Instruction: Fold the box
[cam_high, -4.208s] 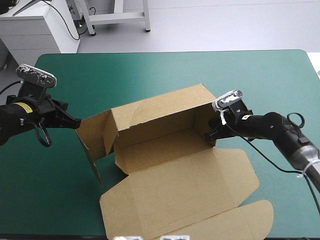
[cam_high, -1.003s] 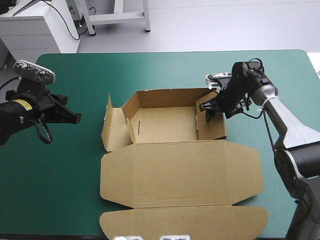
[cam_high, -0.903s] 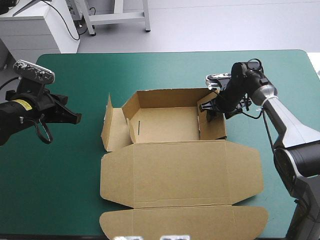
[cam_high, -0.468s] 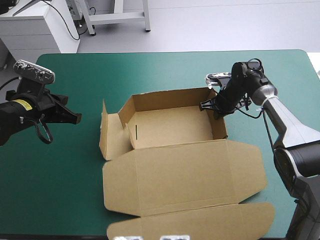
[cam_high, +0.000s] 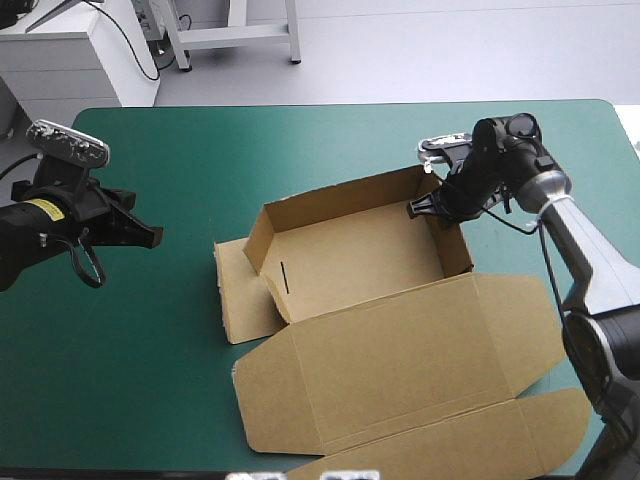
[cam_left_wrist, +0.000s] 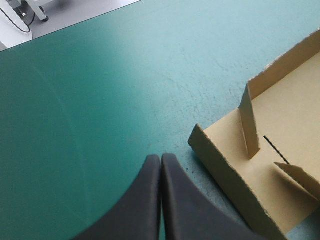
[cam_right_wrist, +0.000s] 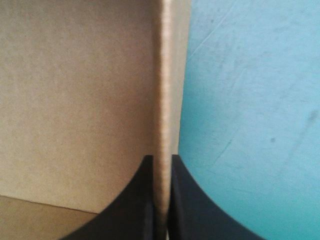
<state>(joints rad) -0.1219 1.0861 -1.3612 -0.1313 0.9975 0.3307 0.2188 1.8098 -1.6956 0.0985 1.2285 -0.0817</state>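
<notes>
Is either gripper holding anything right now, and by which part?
The right gripper is shut on the box, pinching the top edge of its right end wall. The left gripper holds nothing.

Teal-green cover on table, far corners rounded. Left wrist view: cover shows a faint curved line. Right wrist view: cover shows faint streaks and a dark speck.
</notes>
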